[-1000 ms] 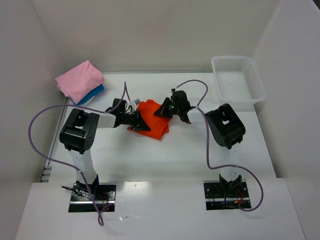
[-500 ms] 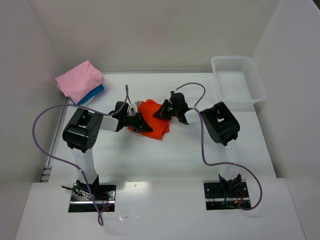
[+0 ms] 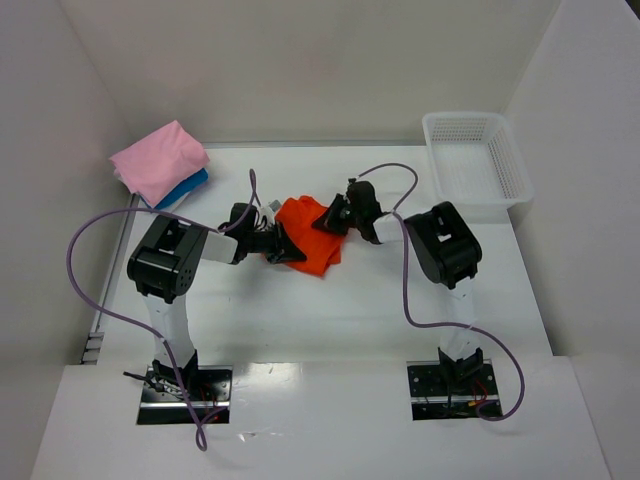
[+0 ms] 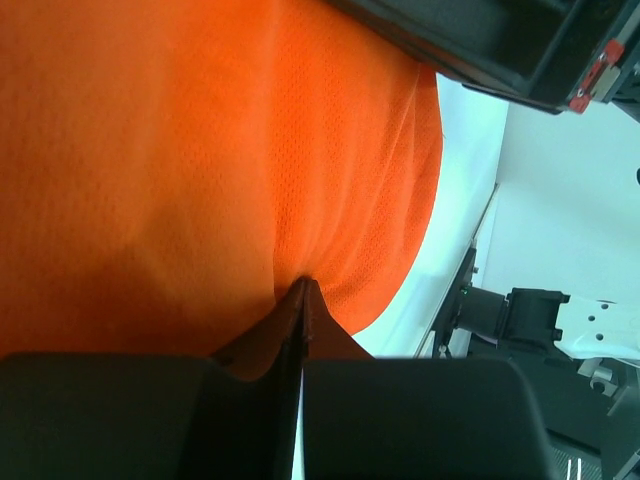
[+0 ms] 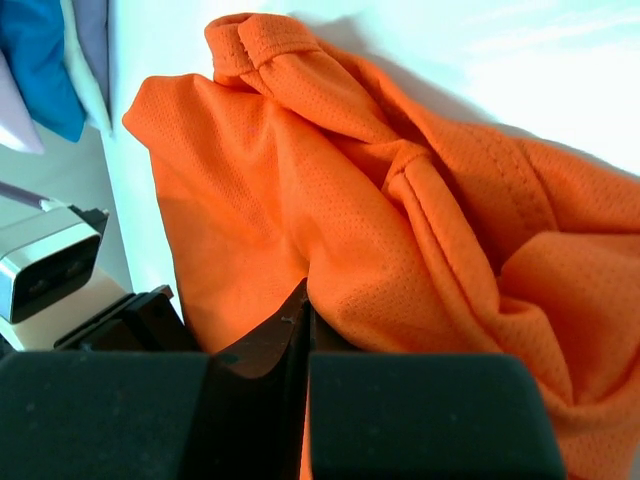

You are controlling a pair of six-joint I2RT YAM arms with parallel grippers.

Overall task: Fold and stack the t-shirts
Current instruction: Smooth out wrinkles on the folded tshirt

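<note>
White walls box in a white table, seen from above with the two arm bases at 6 o'clock. The orange t-shirt lies crumpled near the table's centre, a touch toward 9 o'clock, with both arms bent in over it. The left gripper sits at the shirt's 8 o'clock edge, fingers clenched on a fold of orange cloth. In its wrist view the two tips meet with mesh fabric puckered between them. The right gripper comes in at the shirt's 2 o'clock edge, also pinched tight on the cloth, with a hemmed sleeve bunched just beyond its tips in its own wrist view.

At 10 o'clock, in the far left corner, the pink t-shirt rests folded on top of the blue t-shirt — only a strip of blue shows at the stack's 4 o'clock side. At 2 o'clock stands a white mesh basket, well apart from the shirts.
</note>
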